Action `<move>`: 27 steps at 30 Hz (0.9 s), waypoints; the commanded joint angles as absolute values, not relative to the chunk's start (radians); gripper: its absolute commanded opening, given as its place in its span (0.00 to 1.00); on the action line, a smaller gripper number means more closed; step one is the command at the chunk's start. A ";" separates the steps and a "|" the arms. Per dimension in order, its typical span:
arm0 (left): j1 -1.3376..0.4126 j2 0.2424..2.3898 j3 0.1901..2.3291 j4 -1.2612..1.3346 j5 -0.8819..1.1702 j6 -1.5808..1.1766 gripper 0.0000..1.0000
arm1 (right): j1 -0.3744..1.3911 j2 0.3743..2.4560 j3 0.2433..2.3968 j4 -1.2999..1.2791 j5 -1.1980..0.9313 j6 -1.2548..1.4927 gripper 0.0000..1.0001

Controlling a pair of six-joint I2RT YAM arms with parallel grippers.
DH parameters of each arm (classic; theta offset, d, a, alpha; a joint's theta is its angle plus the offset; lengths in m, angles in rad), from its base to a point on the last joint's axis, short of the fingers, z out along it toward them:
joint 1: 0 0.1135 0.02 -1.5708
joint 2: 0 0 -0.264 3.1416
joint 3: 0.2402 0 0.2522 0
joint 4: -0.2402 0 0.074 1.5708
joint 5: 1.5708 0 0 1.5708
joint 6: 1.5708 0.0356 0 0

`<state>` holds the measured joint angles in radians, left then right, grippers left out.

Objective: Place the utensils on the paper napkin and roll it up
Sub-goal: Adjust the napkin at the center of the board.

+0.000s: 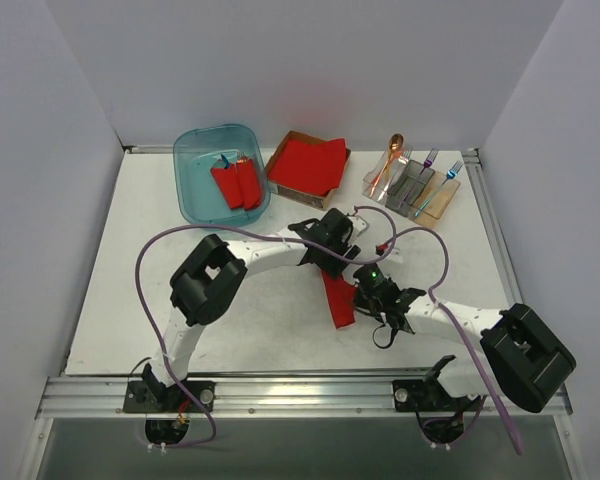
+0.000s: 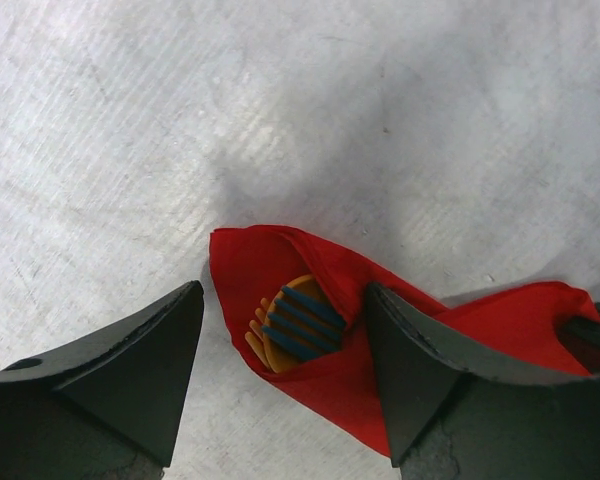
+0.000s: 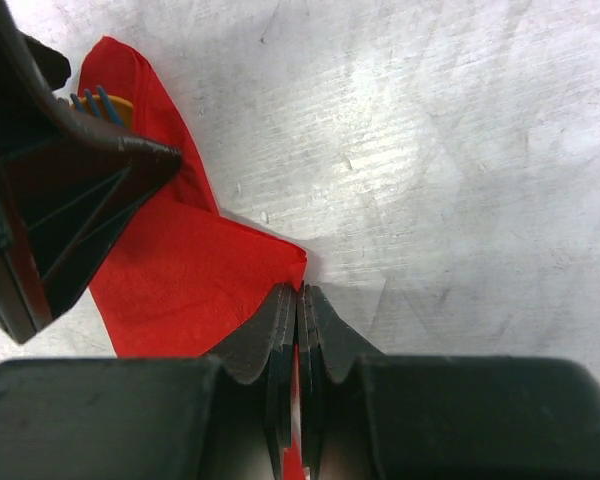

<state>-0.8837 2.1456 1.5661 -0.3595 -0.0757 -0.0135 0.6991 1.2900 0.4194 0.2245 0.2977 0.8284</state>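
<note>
The paper napkin (image 2: pixel 330 390) lies wrapped into a loose red roll (image 1: pixel 337 300) at the table's middle. Out of its open end poke the utensils (image 2: pixel 295 325): an orange-yellow spoon bowl with blue fork tines across it. My left gripper (image 2: pixel 285 290) is open and straddles that end. Its left finger (image 2: pixel 130 380) stands clear of the paper, and its right finger (image 2: pixel 420 370) rests over the fold. My right gripper (image 3: pixel 300 295) is shut on the napkin's (image 3: pixel 190 280) near corner, with red paper showing between the jaws. The left finger (image 3: pixel 70 190) crosses the right wrist view, and the utensils (image 3: pixel 100 100) peek out behind it.
At the back stand a blue bin (image 1: pixel 195 195) holding short red rolls, a cardboard box with a red napkin stack (image 1: pixel 307 163), and a clear holder (image 1: pixel 412 188) with an orange spoon and forks. Purple cables loop over the table round both arms.
</note>
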 commanded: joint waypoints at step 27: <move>-0.813 2.043 1.692 -0.485 -0.337 -0.478 0.90 | 0.744 1.307 0.440 0.273 0.347 0.856 0.00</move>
<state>-0.8196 2.1021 1.6283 -0.4713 -0.3134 -0.4385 0.7353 1.3037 0.4194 0.2733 0.3008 0.8440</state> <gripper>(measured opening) 0.901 0.029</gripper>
